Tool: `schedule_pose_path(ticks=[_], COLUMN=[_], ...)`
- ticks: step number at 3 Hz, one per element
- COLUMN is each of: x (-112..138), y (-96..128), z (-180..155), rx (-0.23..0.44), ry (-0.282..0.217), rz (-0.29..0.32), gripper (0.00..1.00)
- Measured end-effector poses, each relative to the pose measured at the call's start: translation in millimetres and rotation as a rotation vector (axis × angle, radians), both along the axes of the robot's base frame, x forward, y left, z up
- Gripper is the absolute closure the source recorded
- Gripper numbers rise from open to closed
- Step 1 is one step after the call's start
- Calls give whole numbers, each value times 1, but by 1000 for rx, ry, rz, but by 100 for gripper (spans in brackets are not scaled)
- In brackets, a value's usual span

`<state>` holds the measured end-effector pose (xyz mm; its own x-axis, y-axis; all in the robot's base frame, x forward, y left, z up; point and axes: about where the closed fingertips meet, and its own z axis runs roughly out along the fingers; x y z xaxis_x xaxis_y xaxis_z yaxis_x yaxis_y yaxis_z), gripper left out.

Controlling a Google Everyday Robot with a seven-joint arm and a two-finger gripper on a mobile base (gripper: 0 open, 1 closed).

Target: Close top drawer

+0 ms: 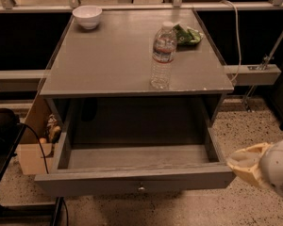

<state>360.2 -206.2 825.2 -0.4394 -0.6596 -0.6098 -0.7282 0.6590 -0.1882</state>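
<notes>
The top drawer (132, 180) is a wide shallow grey drawer, pulled far out of the grey cabinet and empty inside. Its long flat front panel faces me, with a small round metal knob (141, 188) at its centre. My gripper (249, 166) is at the lower right, its cream-coloured tip just right of the drawer front's right corner, close to it or touching it. The white arm body behind it runs off the right edge.
On the cabinet top (113, 60) stand a clear water bottle (163, 55), a white bowl (87, 16) at the back left and a green packet (186, 34) at the back right. A cardboard box (30, 152) and a black cable (37, 145) are on the left. The floor is speckled.
</notes>
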Motion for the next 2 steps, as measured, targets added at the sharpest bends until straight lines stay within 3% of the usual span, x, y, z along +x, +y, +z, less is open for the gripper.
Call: schedule_pose_path(ticks=[1, 2], x=[-15, -23], y=[-9, -12], z=[-41, -70], rx=[93, 256], ry=[-6, -15], rz=[-102, -126], gripper=[100, 100])
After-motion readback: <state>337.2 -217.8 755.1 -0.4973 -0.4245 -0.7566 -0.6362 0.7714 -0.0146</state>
